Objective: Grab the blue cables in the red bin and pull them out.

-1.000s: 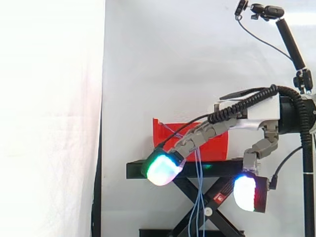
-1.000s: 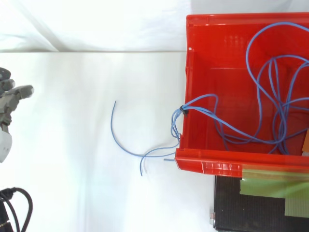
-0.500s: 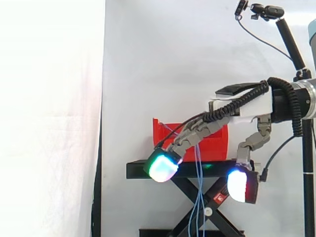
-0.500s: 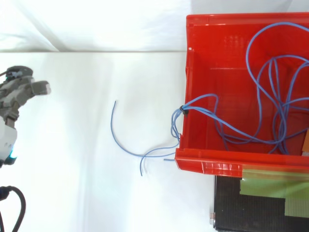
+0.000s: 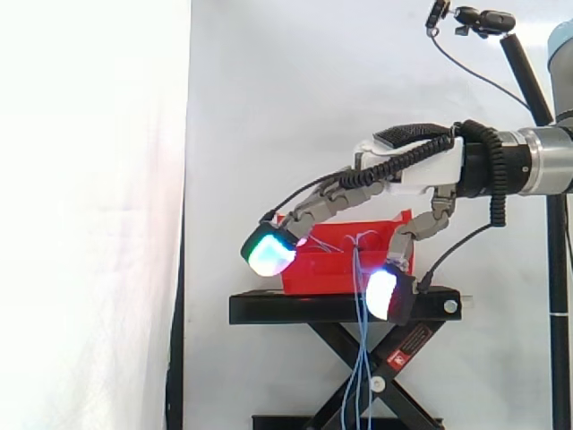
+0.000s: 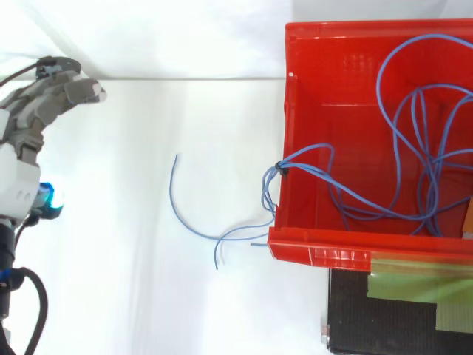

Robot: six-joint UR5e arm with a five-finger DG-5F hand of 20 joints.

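The red bin (image 6: 318, 255) holds a loose tangle of thin blue cables (image 6: 414, 148). Some strands cross its left wall at a small black tie (image 6: 281, 169) and trail onto the white surface (image 6: 194, 226). In the side view the bin (image 5: 336, 273) sits on a black stand, with blue cables (image 5: 360, 358) hanging down in front. My hand (image 5: 412, 168) hovers level with the bin's top, fingers stretched left and down and thumb hanging, open and holding nothing. Seen from above, the hand (image 6: 21, 159) is at the far left, well apart from the cables.
A black scissor stand (image 5: 340, 307) carries the bin. A camera on a black pole (image 5: 524, 67) stands at the upper right. Under the bin's near edge lies a black and green block (image 6: 399, 314). White cloth covers the ground and background.
The hand has risen a little and shifted left in the side view. From above it has come further into view. The cables have not moved.
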